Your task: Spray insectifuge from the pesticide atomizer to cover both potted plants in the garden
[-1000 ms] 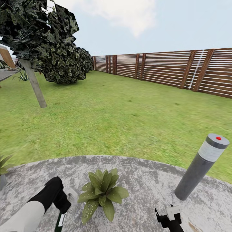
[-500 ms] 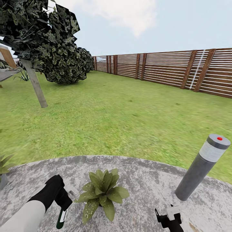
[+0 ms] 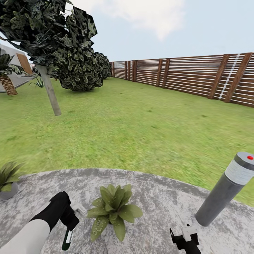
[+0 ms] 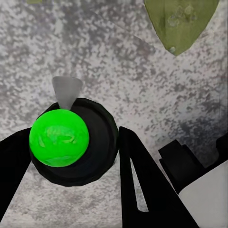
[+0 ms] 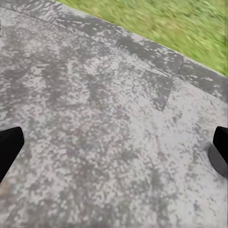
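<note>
Now our head view has swung left: second potted plant [image 3: 8, 175] more in view. Left gripper [image 3: 68, 231] still clamped on atomizer [image 3: 67, 240]; right gripper [image 3: 183, 240] spread wide.

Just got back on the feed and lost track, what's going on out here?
The left end effector is shut on the spray bottle, holding it beside the potted plant at the middle of the stone patio. A second potted plant stands at the patio's left edge. The right end effector is open, holding nothing, low over the patio near the grey lamp post. No spray is visible.
</note>
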{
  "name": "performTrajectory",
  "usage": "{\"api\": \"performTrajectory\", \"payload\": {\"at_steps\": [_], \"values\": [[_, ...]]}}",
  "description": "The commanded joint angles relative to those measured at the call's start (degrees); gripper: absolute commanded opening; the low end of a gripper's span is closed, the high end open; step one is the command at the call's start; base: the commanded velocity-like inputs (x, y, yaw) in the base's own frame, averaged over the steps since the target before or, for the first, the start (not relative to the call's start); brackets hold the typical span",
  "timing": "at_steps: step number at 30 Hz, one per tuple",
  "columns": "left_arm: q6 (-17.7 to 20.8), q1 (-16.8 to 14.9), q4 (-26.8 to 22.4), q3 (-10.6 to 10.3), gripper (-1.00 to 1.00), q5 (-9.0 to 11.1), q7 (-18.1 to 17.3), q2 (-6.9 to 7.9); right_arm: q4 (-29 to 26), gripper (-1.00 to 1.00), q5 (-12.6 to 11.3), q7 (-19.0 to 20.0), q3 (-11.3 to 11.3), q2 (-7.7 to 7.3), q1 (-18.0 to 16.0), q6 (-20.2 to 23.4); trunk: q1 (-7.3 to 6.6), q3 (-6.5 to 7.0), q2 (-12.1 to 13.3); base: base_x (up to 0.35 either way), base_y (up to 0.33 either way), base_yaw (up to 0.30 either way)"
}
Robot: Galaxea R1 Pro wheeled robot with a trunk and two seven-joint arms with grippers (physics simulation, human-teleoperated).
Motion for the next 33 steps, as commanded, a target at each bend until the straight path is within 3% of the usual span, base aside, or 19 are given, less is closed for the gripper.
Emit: {"api": "performTrajectory", "payload": {"at_steps": [1,5,10,18,22,28,33], "values": [[0.3,0.0,0.0,0.2,-1.00,-0.4,-0.4,-0.03,0.0,1.00,0.4,-0.4,0.2,-0.01,0.0,-0.1,-0.01,-0.05,0.0,-0.005,-0.013,0.106],[0.2,0.2,3.0,0.2,-1.00,-0.3,-0.4,-0.18,0.0,1.00,0.4,-0.4,0.2,-0.01,0.0,-0.1,-0.01,-0.05,0.0,-0.001,-0.003,0.203],[0.1,0.2,3.6,0.2,-1.00,2.8,-0.2,-0.19,0.0,1.00,0.4,-0.4,0.2,-0.01,0.0,-0.1,-0.01,-0.05,0.0,0.000,0.000,0.032],[0.4,0.0,-0.9,-0.2,-1.00,3.2,-0.1,-3.53,0.0,1.00,0.4,-0.4,0.2,-0.01,0.0,-0.1,-0.01,-0.05,0.0,0.000,0.000,0.001],[0.3,0.1,-0.8,0.0,-1.00,3.1,-0.1,-2.60,0.0,1.00,0.4,-0.4,0.2,-0.01,0.0,-0.1,-0.01,-0.05,0.0,0.000,0.000,0.000],[0.2,0.2,-0.1,0.0,-1.00,3.3,-0.2,1.79,0.0,1.00,0.4,-0.4,0.2,-0.01,0.0,-0.1,-0.01,-0.05,0.0,0.000,0.000,0.000],[0.2,0.2,0.3,-0.2,-1.00,3.5,-0.2,1.37,0.0,1.00,0.4,-0.4,0.2,-0.01,0.0,-0.1,-0.01,-0.05,0.0,0.000,0.000,0.000]]}}
